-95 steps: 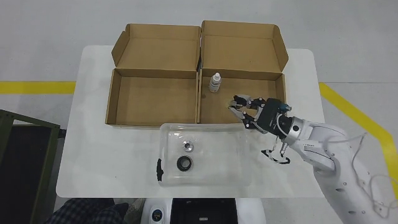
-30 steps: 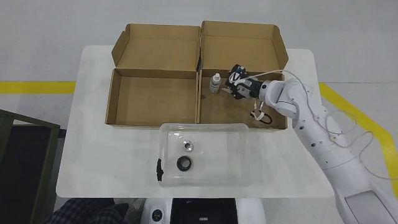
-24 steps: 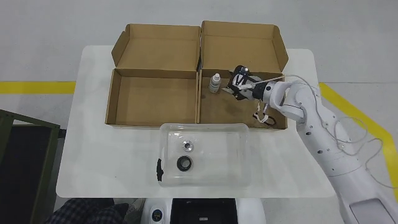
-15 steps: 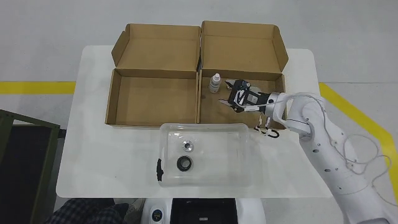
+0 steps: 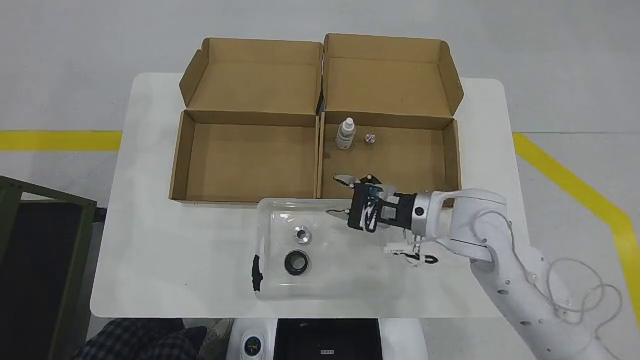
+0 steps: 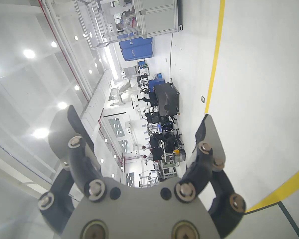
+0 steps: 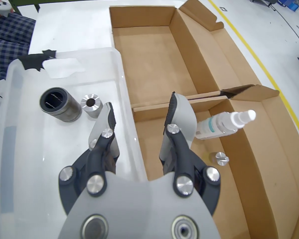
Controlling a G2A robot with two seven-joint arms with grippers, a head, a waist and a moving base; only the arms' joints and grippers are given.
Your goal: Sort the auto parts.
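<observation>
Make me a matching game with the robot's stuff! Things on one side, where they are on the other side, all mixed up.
Things:
1. spray bottle
2. right gripper
3. dark cylinder

Places:
A. inside the clear bin
B. above that bin's rim, jaws open
C. in a cardboard box

Pairs: 1-C, 2-B, 3-A

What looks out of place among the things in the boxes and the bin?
The white spray bottle in the right cardboard box: it sits beside a small slotted metal part, yet it hardly looks like an auto part.
</observation>
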